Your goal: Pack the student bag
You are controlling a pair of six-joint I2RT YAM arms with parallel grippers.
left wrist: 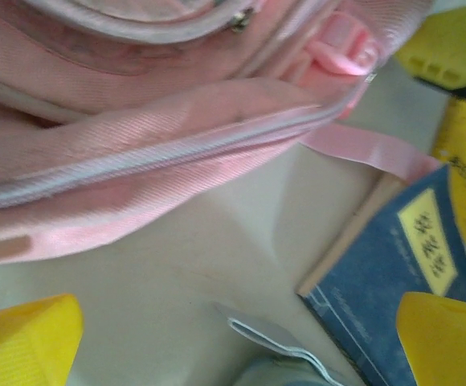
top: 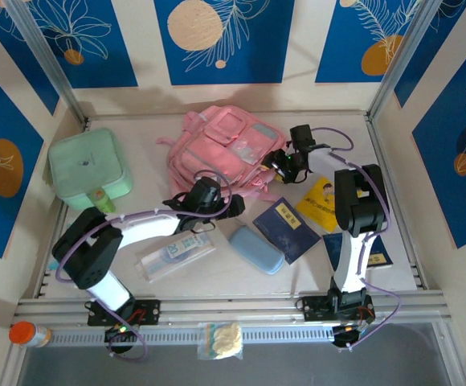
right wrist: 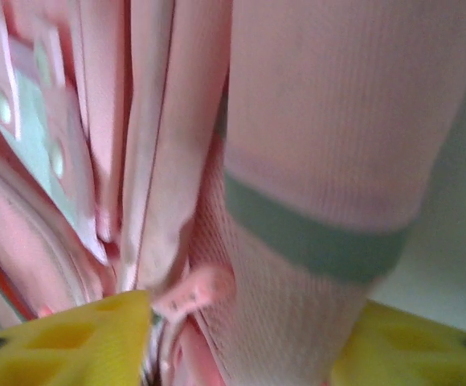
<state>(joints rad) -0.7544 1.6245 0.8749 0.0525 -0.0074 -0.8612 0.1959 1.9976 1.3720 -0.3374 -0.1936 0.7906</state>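
Note:
The student bag (top: 221,149) is a pink backpack lying flat at the back middle of the table. My left gripper (top: 205,195) hovers at the bag's near edge. In the left wrist view this gripper (left wrist: 237,346) is open, with bare table and a grey pull tab between its yellow fingers (left wrist: 24,342), and the bag's zipped edge (left wrist: 136,161) just ahead. My right gripper (top: 285,165) is at the bag's right side. In the right wrist view it (right wrist: 245,346) is closing on the bag's pink mesh side pocket (right wrist: 313,185), whose fabric fills the gap between the yellow fingers (right wrist: 72,342).
A mint-green lidded case (top: 88,169) stands at the back left. In front of the bag lie a clear pouch (top: 175,253), a light blue pencil case (top: 257,249), a blue booklet (top: 285,229) and a yellow booklet (top: 323,203). Another blue booklet (top: 378,257) lies beside the right arm.

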